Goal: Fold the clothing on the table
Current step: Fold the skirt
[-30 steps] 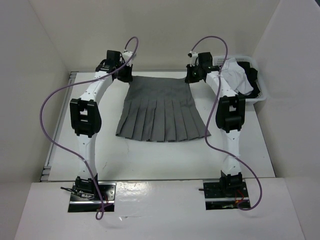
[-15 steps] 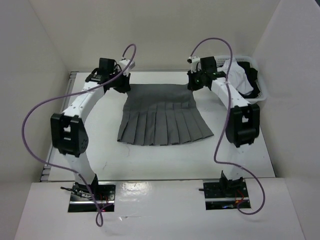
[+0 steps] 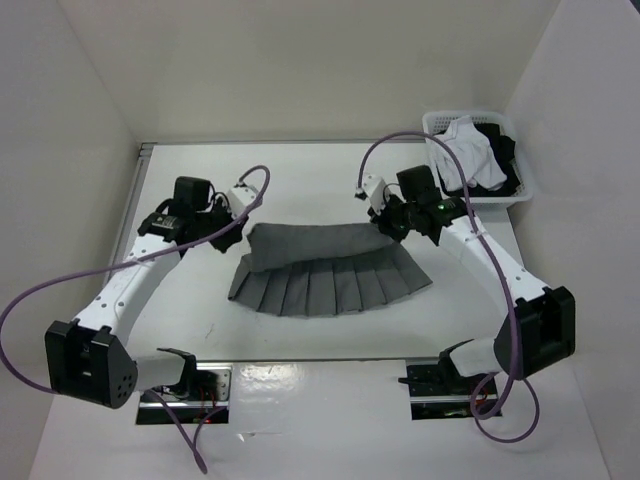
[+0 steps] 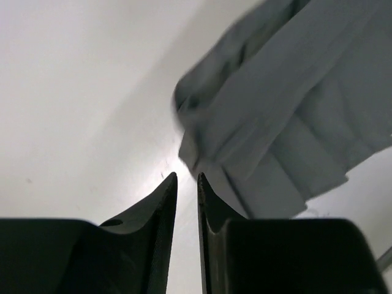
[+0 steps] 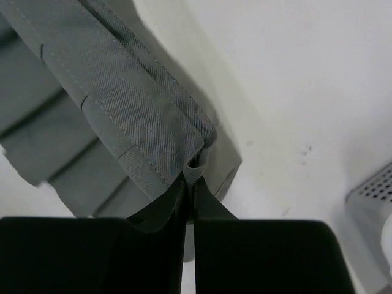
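Fingers of my right arm (image 5: 168, 208) are clamped on a corner of the grey pleated skirt (image 5: 141, 104), right at its stitched waistband. My left fingers (image 4: 160, 205) stand a narrow slit apart with nothing between them, the skirt's other waist corner just beyond their tips. The waist half is still up in the air over the pleats, mid-counter (image 3: 330, 175). A white basket (image 3: 522, 185) sits at the far right corner.

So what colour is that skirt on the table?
The skirt is plain medium grey, no print, only vertical pleats; the top external view shows it best.
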